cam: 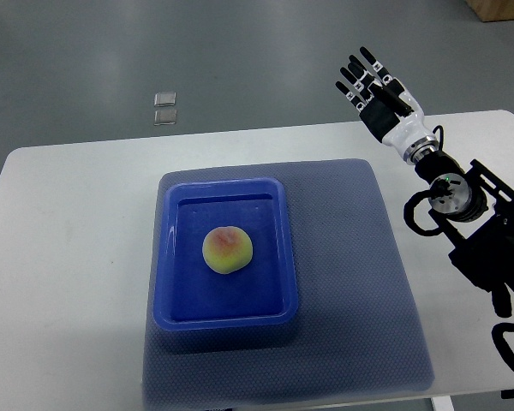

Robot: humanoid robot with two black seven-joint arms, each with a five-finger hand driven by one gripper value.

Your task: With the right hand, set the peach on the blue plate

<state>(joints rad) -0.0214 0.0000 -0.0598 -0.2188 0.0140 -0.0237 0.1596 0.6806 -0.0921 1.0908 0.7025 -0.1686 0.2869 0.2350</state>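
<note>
A yellow-pink peach (pixel 228 250) lies in the middle of the blue plate (pixel 176 257), a rectangular tray with raised walls. My right hand (pixel 373 86) is raised beyond the table's far right edge, well away from the plate, with its fingers spread straight and holding nothing. Its arm comes in from the right edge. The left arm does not show.
The plate stands on a dark grey mat (pixel 360 257) on the white table (pixel 60 257). Two small clear square pieces (pixel 165 108) lie on the grey floor beyond the table's far edge.
</note>
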